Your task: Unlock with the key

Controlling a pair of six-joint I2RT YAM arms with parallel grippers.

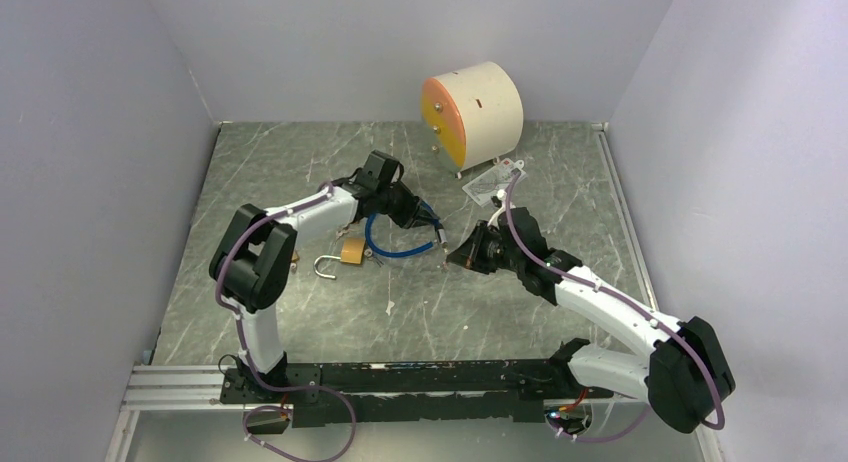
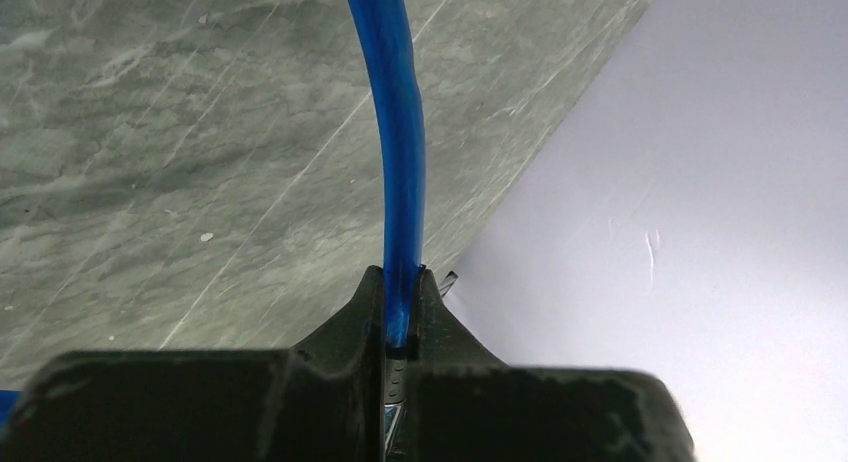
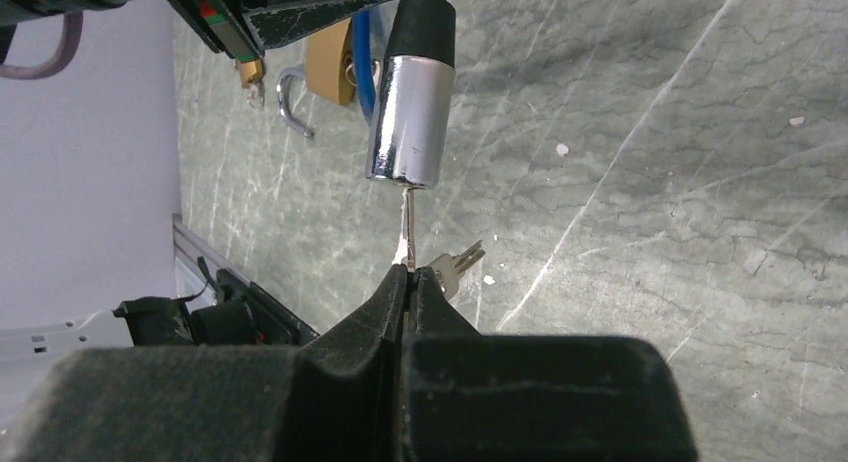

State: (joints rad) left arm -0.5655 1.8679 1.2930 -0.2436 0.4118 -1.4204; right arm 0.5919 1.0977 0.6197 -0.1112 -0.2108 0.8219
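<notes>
Pinching item: right gripper (image 3: 405, 272), clenched on key (image 3: 404, 234), blade meeting chrome lock barrel (image 3: 410, 122) at twelve o'clock, mid-table. Left gripper (image 2: 400, 282): clamped on blue cable (image 2: 400, 132). Brass padlock (image 1: 351, 251), shackle open, nine o'clock of barrel.

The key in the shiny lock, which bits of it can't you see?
Right wrist view: the key has its tip inside the silver lock barrel, and its head is hidden in the shut right gripper.
Left wrist view: no key shows; the blue cable runs off the top edge, and the left gripper hides the part it clamps.
Top view: the key is too small to make out.
</notes>
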